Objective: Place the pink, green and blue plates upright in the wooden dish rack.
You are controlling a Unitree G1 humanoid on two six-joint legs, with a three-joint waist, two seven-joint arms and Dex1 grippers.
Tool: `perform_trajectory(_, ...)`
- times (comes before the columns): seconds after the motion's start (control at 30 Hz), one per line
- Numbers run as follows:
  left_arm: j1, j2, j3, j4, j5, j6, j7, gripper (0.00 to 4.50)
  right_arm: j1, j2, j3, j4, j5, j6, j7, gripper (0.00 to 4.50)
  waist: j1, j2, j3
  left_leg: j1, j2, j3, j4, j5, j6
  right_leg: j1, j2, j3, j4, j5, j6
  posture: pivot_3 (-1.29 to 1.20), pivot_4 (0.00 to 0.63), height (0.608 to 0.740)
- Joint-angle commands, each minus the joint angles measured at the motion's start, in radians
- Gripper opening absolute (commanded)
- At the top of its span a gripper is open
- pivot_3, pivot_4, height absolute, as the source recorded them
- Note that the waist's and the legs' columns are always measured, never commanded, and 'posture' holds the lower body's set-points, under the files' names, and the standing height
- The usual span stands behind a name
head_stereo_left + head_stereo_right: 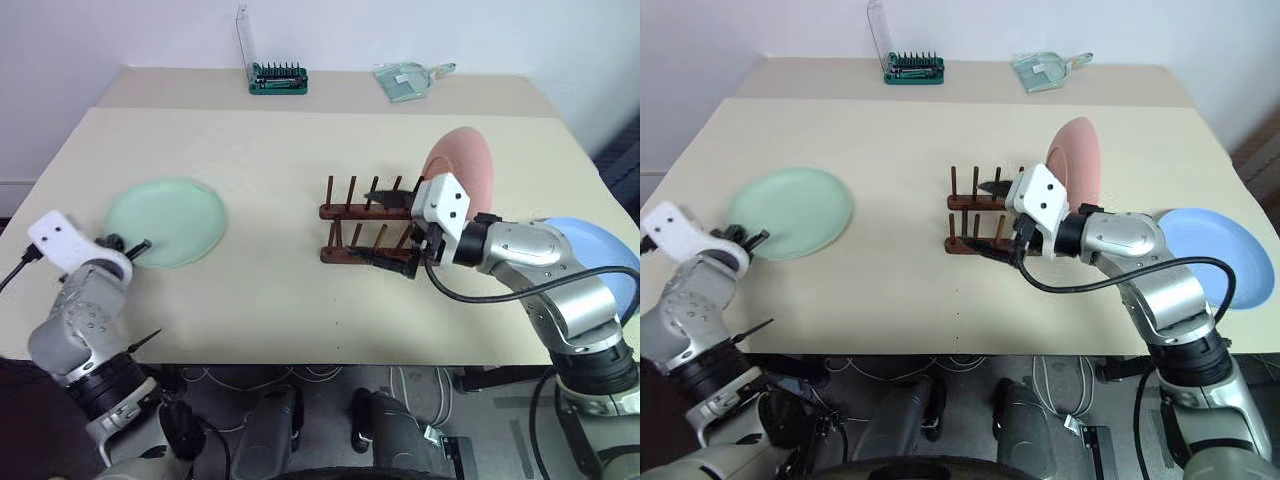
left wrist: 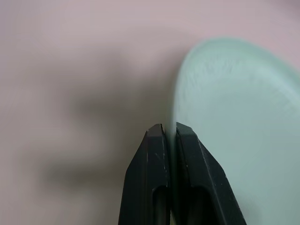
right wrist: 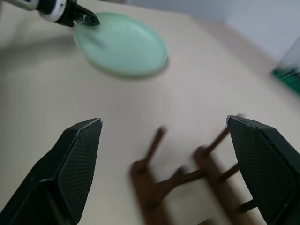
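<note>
Left gripper (image 2: 169,132) closed at near-left rim of green plate (image 1: 166,221), rim edge running between the two fingertips, so pinched on that rim; plate flat on table (image 1: 300,160), well left of wooden dish rack (image 1: 365,232). Right gripper (image 3: 164,126) wide open and holding nothing, over near end of rack, fingers straddling the pegs. Pink plate (image 1: 462,165) upright at far right end of rack; blue plate (image 1: 1205,255) flat near right table edge, partly behind right arm; green bit box (image 1: 278,78) and clear dustpan (image 1: 410,80) at far edge.
</note>
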Motion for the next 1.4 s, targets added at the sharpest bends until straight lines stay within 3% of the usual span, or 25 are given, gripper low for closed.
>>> perform_trajectory(0.03,-0.043,0.077,-0.189,-0.139,0.11,-0.204,-0.025,0.03,-0.041,0.013,0.025,-0.031,-0.084,-0.084,-0.015,4.37,-0.001,0.0,0.0,0.0,0.0,0.0,0.0,0.0,0.0,0.0,0.001,0.0,0.0,0.0,0.0,0.0,0.15,0.74)
perform_trajectory(0.23,-0.112,0.08,-0.424,-0.212,0.196,-0.275,-0.03,0.03,-0.099,0.053,0.088,0.0,-0.233,-0.215,-0.039,4.37,0.0,0.0,0.0,0.001,0.0,0.005,0.0,0.001,0.002,-0.001,0.001,0.003,0.0,0.001,0.001,0.0,0.15,0.74)
perform_trajectory(0.43,-0.21,-0.037,-0.526,-0.25,0.158,-0.228,-0.017,0.03,-0.192,0.103,0.184,0.148,-0.492,-0.437,-0.134,4.37,-0.004,0.0,0.0,0.0,0.0,0.005,0.0,0.002,0.004,-0.001,0.003,0.004,0.0,0.001,0.001,0.0,0.15,0.74)
perform_trajectory(0.83,-0.237,-0.093,-0.522,-0.311,0.063,-0.131,-0.058,0.03,-0.241,0.169,0.247,0.314,-0.691,-0.611,-0.175,4.37,-0.003,0.0,0.0,0.001,0.001,0.006,0.001,0.002,0.004,-0.001,0.004,0.005,0.001,0.002,0.003,0.0,0.15,0.74)
perform_trajectory(0.93,-0.228,-0.098,-0.525,-0.327,0.049,-0.108,-0.058,0.0,-0.251,0.184,0.248,0.341,-0.722,-0.631,-0.192,3.53,-0.004,0.0,0.0,0.001,0.001,0.006,0.001,0.002,0.004,-0.001,0.004,0.005,0.001,0.002,0.003,0.0,0.15,0.74)
perform_trajectory(1.17,-0.228,-0.103,-0.517,-0.331,0.038,-0.082,-0.052,0.0,-0.258,0.203,0.236,0.354,-0.743,-0.653,-0.2,0.04,-0.004,0.0,0.0,0.001,0.001,0.006,0.001,0.002,0.004,-0.001,0.005,0.006,0.001,0.002,0.003,0.0,0.15,0.74)
perform_trajectory(1.3,-0.229,-0.123,-0.495,-0.327,0.015,-0.082,-0.048,0.0,-0.256,0.206,0.233,0.354,-0.749,-0.658,-0.199,0.04,-0.004,0.0,0.0,0.001,0.001,0.006,0.0,0.002,0.004,-0.001,0.005,0.006,0.001,0.002,0.003,0.0,0.15,0.74)
perform_trajectory(1.4,-0.229,-0.145,-0.455,-0.321,-0.004,-0.092,-0.034,1.05,-0.255,0.205,0.23,0.351,-0.763,-0.662,-0.21,0.0,-0.004,0.0,0.0,0.001,0.001,0.006,0.001,0.002,0.004,-0.001,0.005,0.007,0.001,0.002,0.003,0.0,0.15,0.74)
